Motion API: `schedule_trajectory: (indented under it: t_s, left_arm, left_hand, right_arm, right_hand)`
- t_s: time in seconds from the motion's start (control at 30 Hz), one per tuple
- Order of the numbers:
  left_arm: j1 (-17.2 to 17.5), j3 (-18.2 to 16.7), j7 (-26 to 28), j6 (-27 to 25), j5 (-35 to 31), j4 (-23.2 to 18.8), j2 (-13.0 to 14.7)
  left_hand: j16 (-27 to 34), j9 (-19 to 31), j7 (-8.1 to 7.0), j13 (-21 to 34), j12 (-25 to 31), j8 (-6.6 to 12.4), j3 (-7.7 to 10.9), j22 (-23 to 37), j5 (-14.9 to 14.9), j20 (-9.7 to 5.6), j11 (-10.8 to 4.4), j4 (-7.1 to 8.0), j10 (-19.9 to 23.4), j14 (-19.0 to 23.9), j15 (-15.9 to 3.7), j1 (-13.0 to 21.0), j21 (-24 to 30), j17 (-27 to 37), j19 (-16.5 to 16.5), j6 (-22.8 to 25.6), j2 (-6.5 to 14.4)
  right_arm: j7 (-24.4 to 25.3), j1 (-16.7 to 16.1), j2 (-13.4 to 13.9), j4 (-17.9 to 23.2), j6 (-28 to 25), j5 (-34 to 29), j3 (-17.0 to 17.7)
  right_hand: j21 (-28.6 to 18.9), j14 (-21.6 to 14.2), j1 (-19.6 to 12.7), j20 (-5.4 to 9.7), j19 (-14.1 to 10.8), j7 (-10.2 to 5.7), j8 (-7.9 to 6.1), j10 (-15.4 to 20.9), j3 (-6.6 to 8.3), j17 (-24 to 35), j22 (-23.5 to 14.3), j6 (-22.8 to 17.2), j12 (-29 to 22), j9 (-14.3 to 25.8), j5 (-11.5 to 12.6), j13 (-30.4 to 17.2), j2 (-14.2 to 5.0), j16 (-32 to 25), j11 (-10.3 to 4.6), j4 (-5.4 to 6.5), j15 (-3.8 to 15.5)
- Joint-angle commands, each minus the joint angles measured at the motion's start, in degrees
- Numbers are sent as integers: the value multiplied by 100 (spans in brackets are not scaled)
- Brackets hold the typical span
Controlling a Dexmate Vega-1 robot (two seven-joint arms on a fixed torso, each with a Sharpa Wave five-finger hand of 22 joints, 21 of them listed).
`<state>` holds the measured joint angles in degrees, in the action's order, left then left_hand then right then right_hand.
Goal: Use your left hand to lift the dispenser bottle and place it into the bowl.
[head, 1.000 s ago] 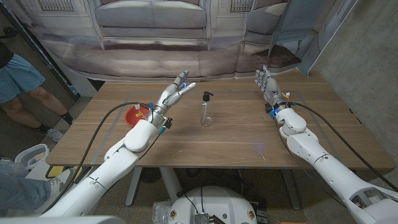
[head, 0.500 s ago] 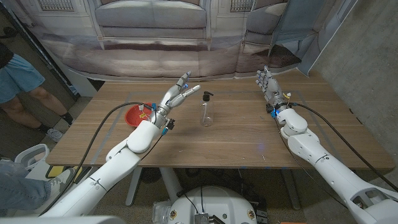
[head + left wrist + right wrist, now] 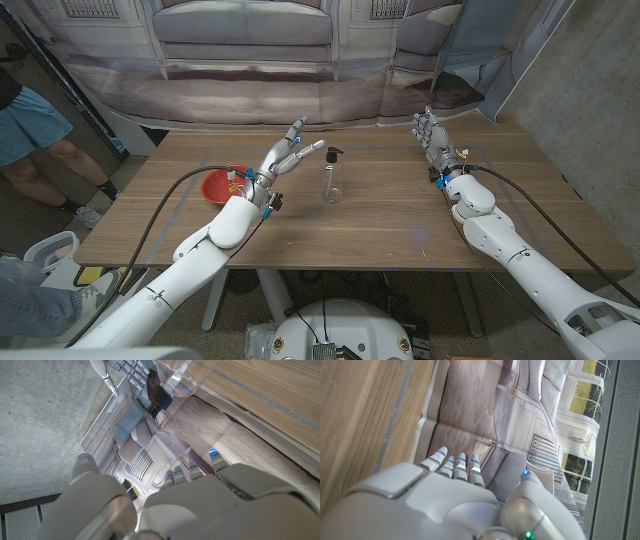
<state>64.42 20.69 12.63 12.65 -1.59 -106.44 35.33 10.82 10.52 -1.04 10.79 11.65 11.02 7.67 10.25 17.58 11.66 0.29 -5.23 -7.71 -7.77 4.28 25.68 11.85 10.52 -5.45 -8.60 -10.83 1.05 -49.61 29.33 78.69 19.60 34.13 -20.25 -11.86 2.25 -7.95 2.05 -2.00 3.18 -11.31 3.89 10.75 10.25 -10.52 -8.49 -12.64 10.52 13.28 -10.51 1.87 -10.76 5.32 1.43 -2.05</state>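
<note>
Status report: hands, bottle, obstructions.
Left hand open beside the dispenser bottle, not gripping. Right hand open, idle. Bottle upright on the table. Red bowl left, path unobstructed.

From the head we look down over the wooden table (image 3: 380, 215). Our wrist cameras sit close behind each hand, facing the printed backdrop (image 3: 470, 420). Head and left wrist views share the bottle (image 3: 331, 178).

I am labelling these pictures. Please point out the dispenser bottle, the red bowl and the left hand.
dispenser bottle (image 3: 331, 184), head view, on its clear body.
red bowl (image 3: 215, 187), head view, on its rim.
left hand (image 3: 283, 157), head view, on its palm.
</note>
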Motion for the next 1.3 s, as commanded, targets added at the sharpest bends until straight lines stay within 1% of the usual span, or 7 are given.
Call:
schedule_trajectory:
  t_s: [0.03,0.3,0.57,0.97,1.17,1.3]
  left_arm:
    - [-15,54,181,-268,-209,15,-50]
    - [-33,113,231,-439,-395,-27,-47]
    - [-49,174,214,-484,-424,29,-81]
    - [-92,306,216,-651,-627,0,-115]
    - [-109,341,153,-590,-573,44,-138]
    - [-137,375,133,-647,-590,66,-167]
  left_hand:
    - [15,34,-35,32,23,19,-35,26,16,48,-50,-6,-7,-19,-7,80,-1,18,-20,-35,2]
    - [19,36,-38,33,22,8,-80,27,22,46,-53,-31,-14,-6,11,100,-2,18,-13,-79,12]
    - [19,38,-45,33,27,8,-109,28,27,47,-44,-47,-4,-5,7,114,-4,18,-13,-91,19]
    - [15,40,-46,34,25,17,-164,29,38,47,-52,-77,-15,-13,8,144,-9,18,-14,-87,33]
    - [12,41,-51,35,27,22,-189,30,44,47,-55,-91,-12,-20,5,159,-10,18,-11,-83,40]
    - [12,41,-52,35,27,24,-196,30,46,47,-62,-95,-15,-19,9,164,-10,18,-10,-80,42]
  right_arm:
    - [-31,47,-28,-68,29,3,-5]
    - [-18,41,-44,-77,34,-1,-14]
    - [-46,51,-62,-124,77,-15,-31]
    - [-61,77,-105,-163,95,16,-35]
    - [-56,69,-119,-191,103,29,-32]
    - [-58,89,-130,-216,89,36,-37]
  right_hand:
    - [9,-36,-29,61,-71,-23,6,61,1,24,-11,-32,2,17,-9,-12,-28,-6,-3,-21,-2]
    - [9,-40,-31,63,-73,-30,5,70,-2,23,-11,-37,2,18,-11,-12,-31,-5,-3,-27,-5]
    - [9,-42,-31,59,-76,-36,6,72,-6,23,-11,-38,4,18,-13,-12,-32,-4,-7,-32,-10]
    - [11,-51,-29,58,-77,-36,8,77,-14,23,-11,-38,7,18,-16,-12,-34,-3,-8,-40,-10]
    - [10,-59,-27,51,-83,-38,9,84,-18,23,-11,-39,6,18,-17,-12,-37,-5,-3,-44,-8]
    - [9,-62,-26,56,-87,-34,9,93,-21,23,-11,-39,4,18,-18,-12,-38,-5,1,-45,-5]
